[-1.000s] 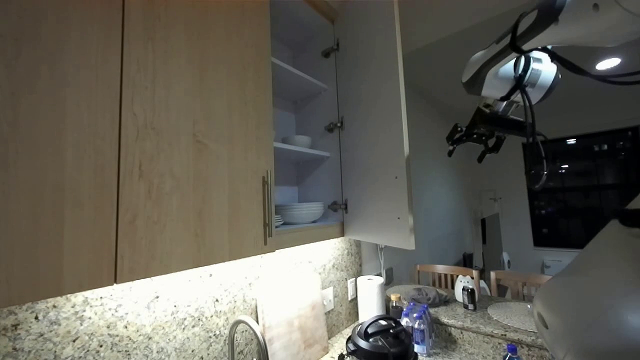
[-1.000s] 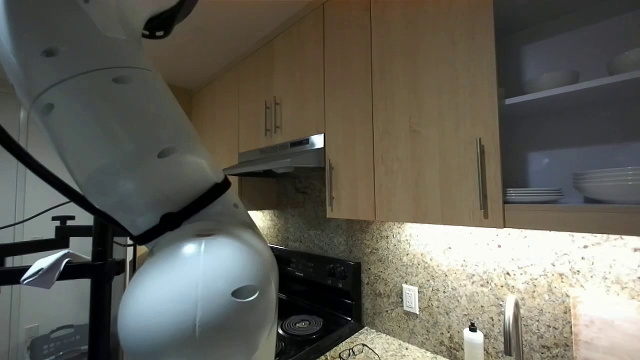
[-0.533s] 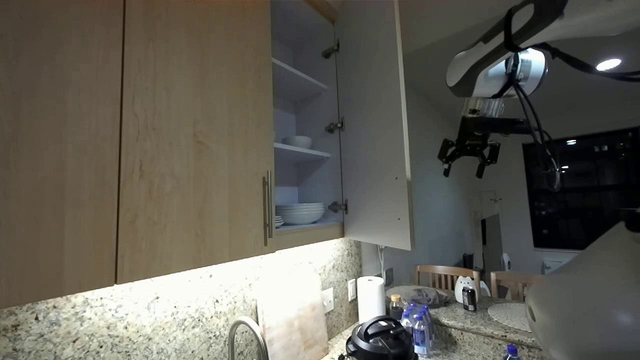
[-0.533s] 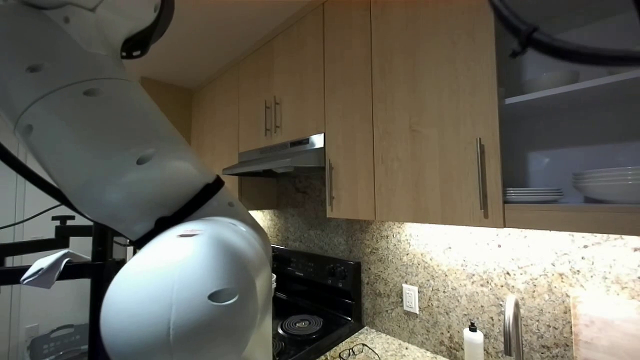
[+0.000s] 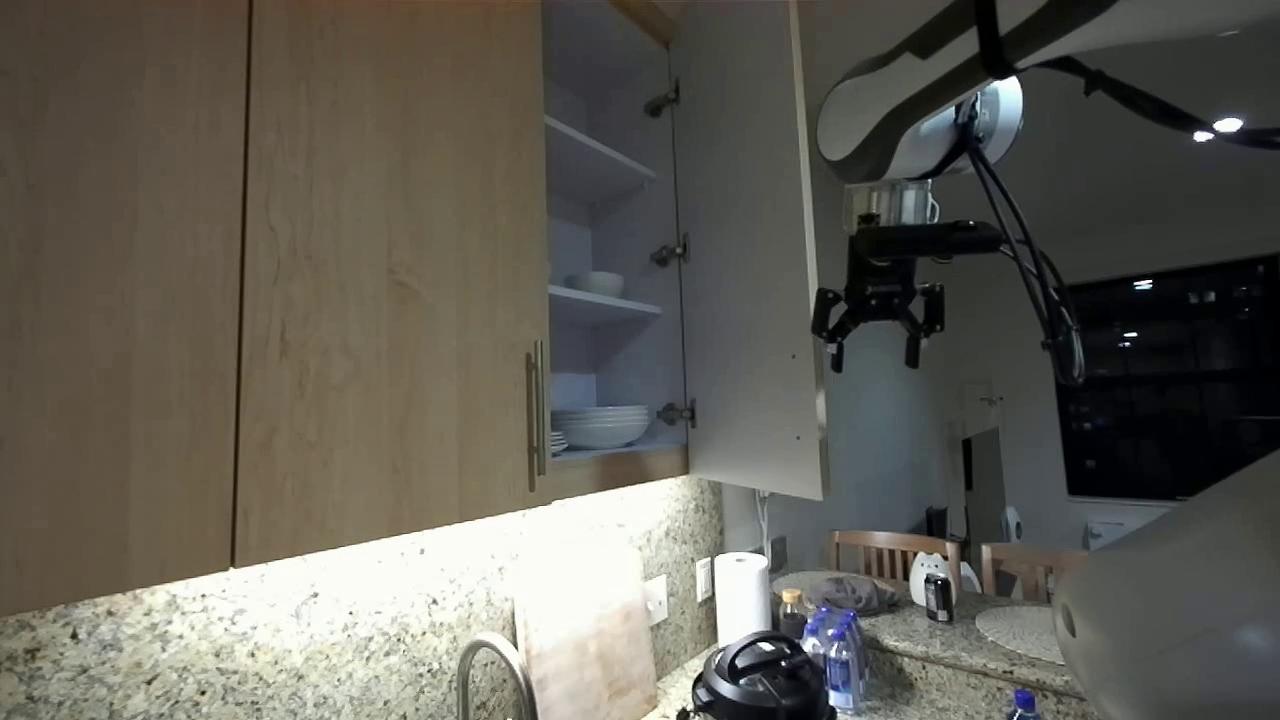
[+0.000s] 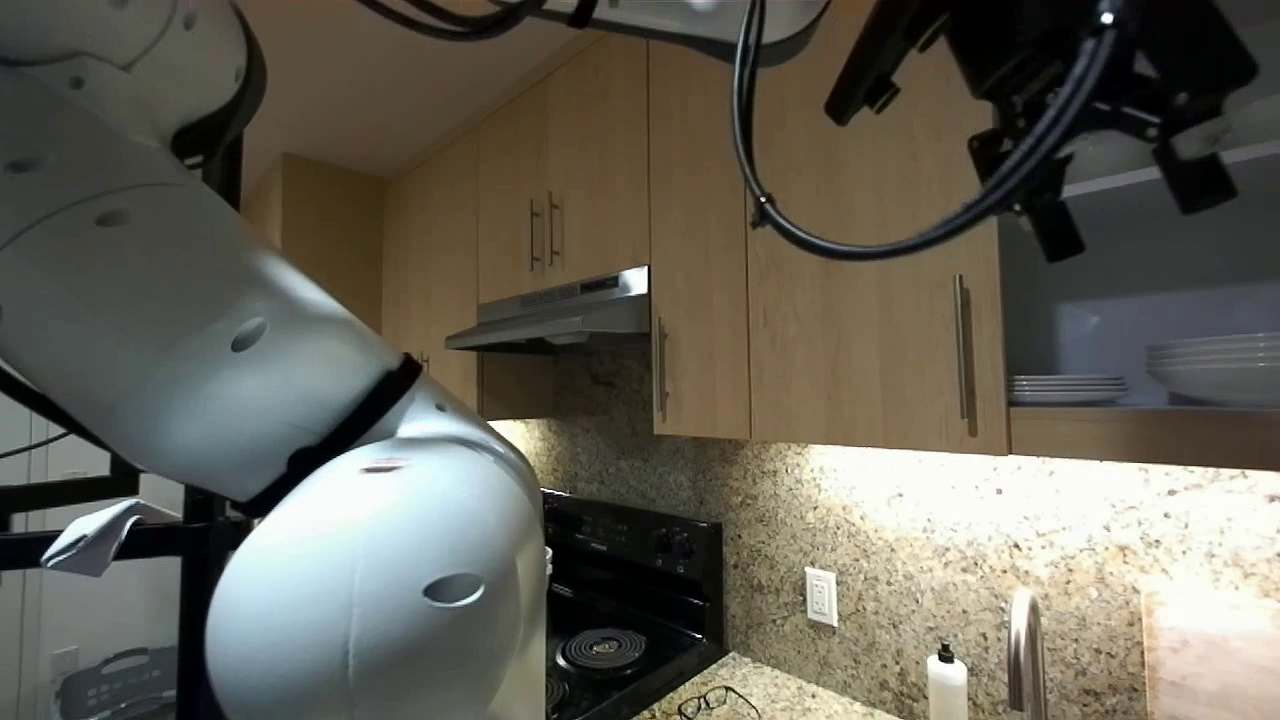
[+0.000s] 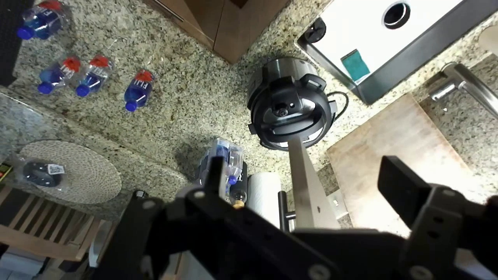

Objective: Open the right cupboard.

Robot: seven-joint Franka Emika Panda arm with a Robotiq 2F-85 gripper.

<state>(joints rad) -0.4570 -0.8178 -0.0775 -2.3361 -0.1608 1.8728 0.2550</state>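
Note:
The right cupboard's door [image 5: 745,250] stands swung well outward, its white inner face showing in an exterior view. Inside, white shelves hold a bowl [image 5: 595,283] and stacked white dishes [image 5: 600,427]. My gripper [image 5: 874,358] points downward near the door's free edge, with open jaws holding nothing. In the wrist view, that door edge [image 7: 301,182] runs lengthwise through the gap between the fingers, apparently touching neither; its depth relative to the fingertips is hard to judge. The bar handle [image 7: 282,210] shows on the door's outer side, partly hidden by the gripper.
A wider closed cupboard door [image 5: 390,250] adjoins the opening. On the counter below are a black pressure cooker [image 7: 290,109], a paper towel roll [image 7: 264,194], water bottles [image 7: 139,89], a leaning board [image 7: 404,155] and a faucet [image 6: 1025,650]. A range hood [image 6: 560,310] projects farther along.
My gripper has swung from slanted to pointing down and travelled toward the door's free edge, entering an exterior view from the top right. The door has barely moved.

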